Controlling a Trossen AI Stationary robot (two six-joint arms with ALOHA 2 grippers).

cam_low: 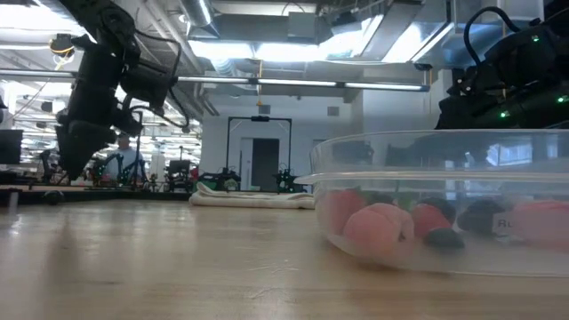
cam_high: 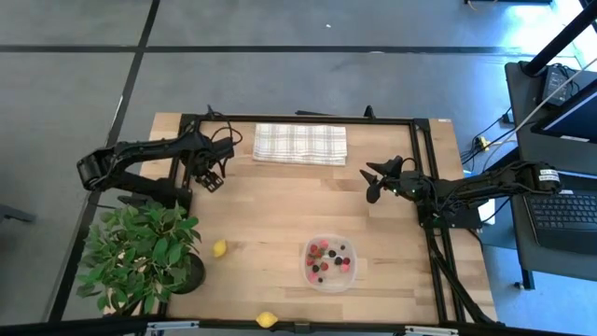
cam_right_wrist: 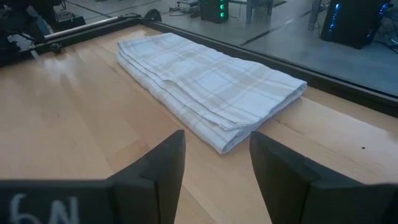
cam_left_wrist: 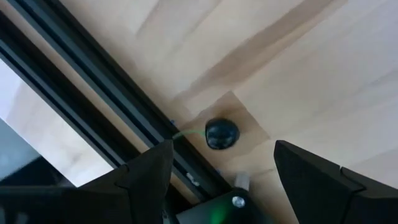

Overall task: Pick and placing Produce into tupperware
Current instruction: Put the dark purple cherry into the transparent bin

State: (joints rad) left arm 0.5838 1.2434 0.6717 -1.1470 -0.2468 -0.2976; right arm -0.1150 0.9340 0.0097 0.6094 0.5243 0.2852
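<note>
With most berries already in the tupperware near the table's front, 2 lemons remain outside on the wood, while the left gripper and right gripper hover empty, fingers apart.

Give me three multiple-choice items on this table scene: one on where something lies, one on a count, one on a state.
1. Where does the folded cloth lie?
A. at the table's far edge
B. inside the container
C. under the plant

2. How many lemons lie outside the container?
A. none
B. two
C. five

3. The left end effector is
A. shut on a lemon
B. open and empty
C. shut on the cloth

Answers: 1 A, the high view shows the cloth by the far rail. 2 B, one sits near the plant, another at the near edge. 3 B, its fingers stand apart over a dark berry.
</note>
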